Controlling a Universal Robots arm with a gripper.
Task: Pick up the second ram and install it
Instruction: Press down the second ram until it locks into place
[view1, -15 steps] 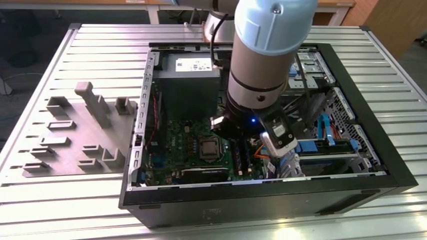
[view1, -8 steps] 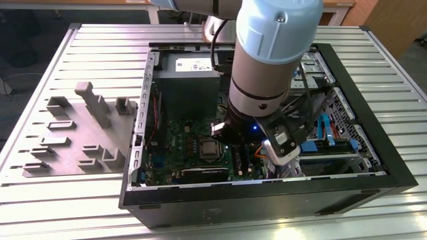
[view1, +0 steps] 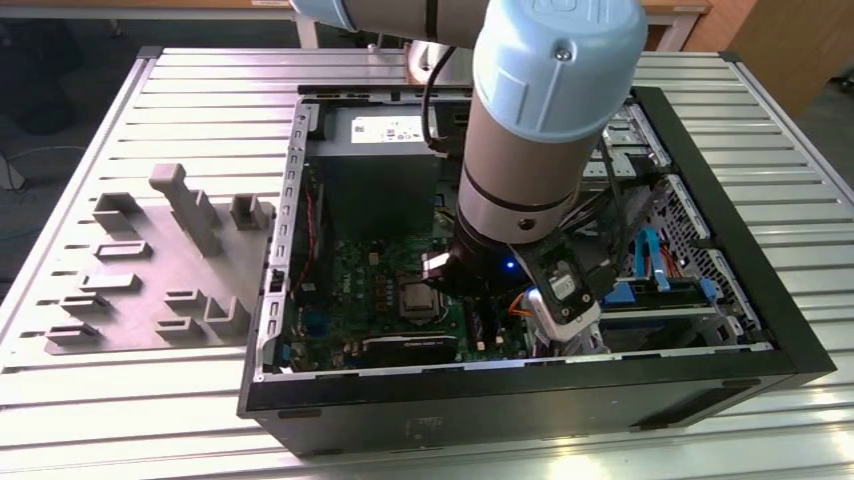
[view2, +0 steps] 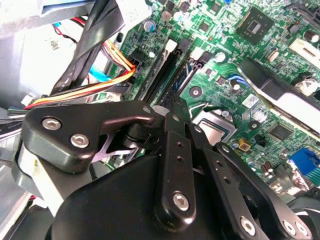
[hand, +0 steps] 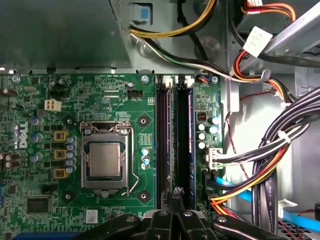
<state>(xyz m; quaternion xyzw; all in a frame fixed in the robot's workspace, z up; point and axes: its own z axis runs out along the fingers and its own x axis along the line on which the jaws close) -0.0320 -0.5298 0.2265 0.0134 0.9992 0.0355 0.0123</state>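
One arm (view1: 534, 150), pale-blue caps over grey tube, reaches down into an open black sheet-metal PC case (view1: 534, 385) standing mid-table. The table (view1: 200, 400) is ribbed aluminium slats. Toward the table edge on the exterior view's left lies one matte grey plastic fixture plate (view1: 147, 300) w/ moulded blocks. In both wrist views the glossy green motherboard (hand: 140, 105) shows, which the exterior view partly hides behind the arm. On it: one square metal CPU socket (hand: 105, 160) w/ latch frame, and four long black RAM slots side by side near the board edge next to the cable bundle (hand: 270, 165), whose wires are black, orange, yellow and red. One slim dark stick, apparently the second ram (hand: 184, 130), stands on edge in the slot closest to that board edge, w/ a bluish sheen along it. In the second wrist view it (view2: 181, 77) runs away from the fingertips. Can't tell if the other slots are filled. The gripper (hand: 175, 191), black linkage w/ silver screws, has its tips drawn together w/ no gap showing, right at the near end of the four slots. The second wrist view shows it (view2: 172, 107) from behind. Can't tell if the tips touch the stick.
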